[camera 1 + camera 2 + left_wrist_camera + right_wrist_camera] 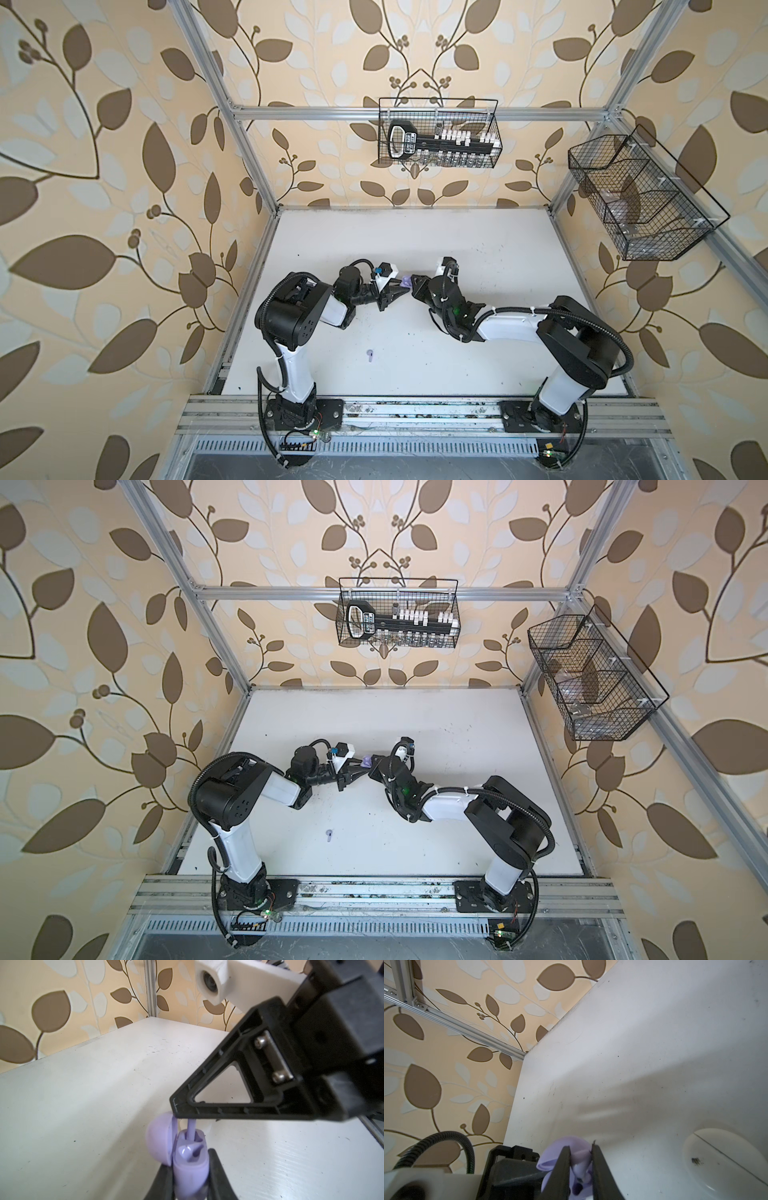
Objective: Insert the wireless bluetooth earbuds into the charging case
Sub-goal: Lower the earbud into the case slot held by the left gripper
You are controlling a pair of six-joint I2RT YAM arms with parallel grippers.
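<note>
My left gripper [190, 1169] is shut on the body of a lavender charging case [190, 1165], held above the table with its lid [160, 1140] swung open. My right gripper [581, 1147] is shut on a lavender earbud [581, 1169] by its head. The earbud's stem [191, 1129] points down into the far socket of the case. In both top views the two grippers meet tip to tip at the case [406, 284] [365, 762] over mid-table. A second lavender earbud [369, 354] [329, 834] lies loose on the table nearer the front.
A white round case [724, 1159] lies on the white table [478, 249] close to my right gripper. A wire basket [438, 133] hangs on the back rail and another wire basket [640, 199] hangs on the right frame.
</note>
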